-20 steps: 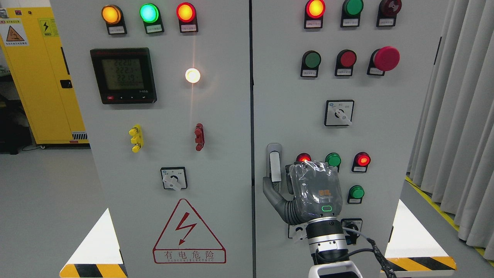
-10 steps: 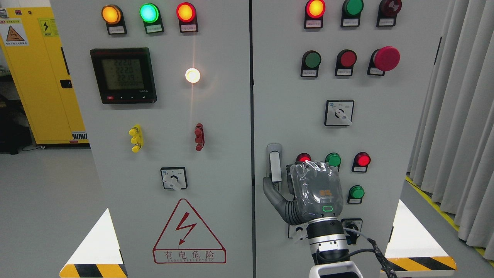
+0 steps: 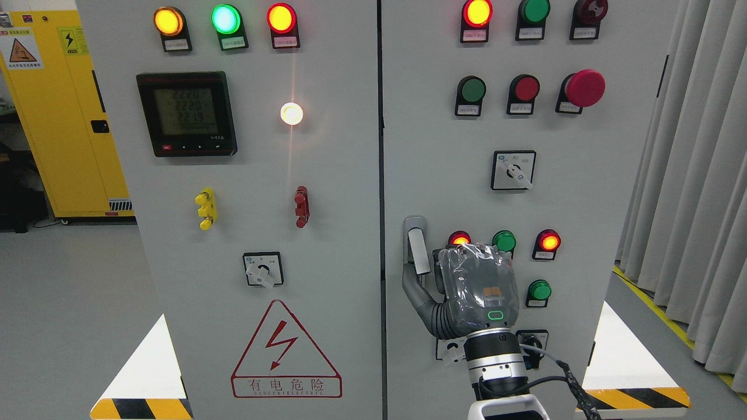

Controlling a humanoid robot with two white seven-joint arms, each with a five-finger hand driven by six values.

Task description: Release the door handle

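Right hand (image 3: 467,289): raised before the right cabinet door, thumb hooked under the handle, other fingers hidden; grip cannot be told.
Door handle (image 3: 416,248): upright at door's left edge.
Purpose: thumb placed for pulling; letting go pending.

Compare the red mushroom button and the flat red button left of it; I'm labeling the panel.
The mushroom button bulges out from the door and is wide; the flat button sits flush in a black ring and is smaller. Both are red, unlit, in one row, each with a label plate.
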